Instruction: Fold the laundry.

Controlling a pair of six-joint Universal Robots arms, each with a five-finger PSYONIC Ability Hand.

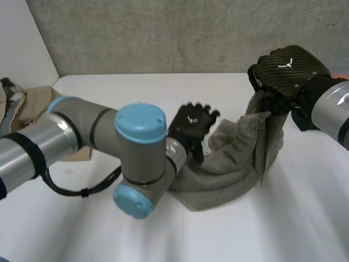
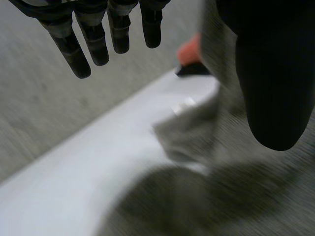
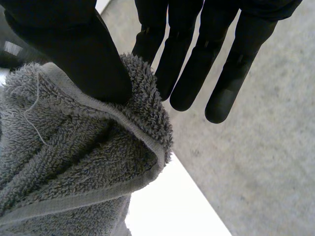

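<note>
The grey towel (image 1: pixel 234 164) is pinched at its 2 o'clock corner by the right hand (image 1: pixel 289 68), thumb against fingers; the left hand (image 1: pixel 191 125), fingers spread and empty, is poised at its 10 o'clock edge.

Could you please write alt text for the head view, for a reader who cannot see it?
The right hand pinches a grey towel by one edge, holding that edge above the white table. The left hand, open, is over the towel's other end; beige clothes lie beside the left arm.

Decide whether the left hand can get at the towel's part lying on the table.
Probably yes: the left hand is right at the towel, fingers straight, nothing between.
</note>
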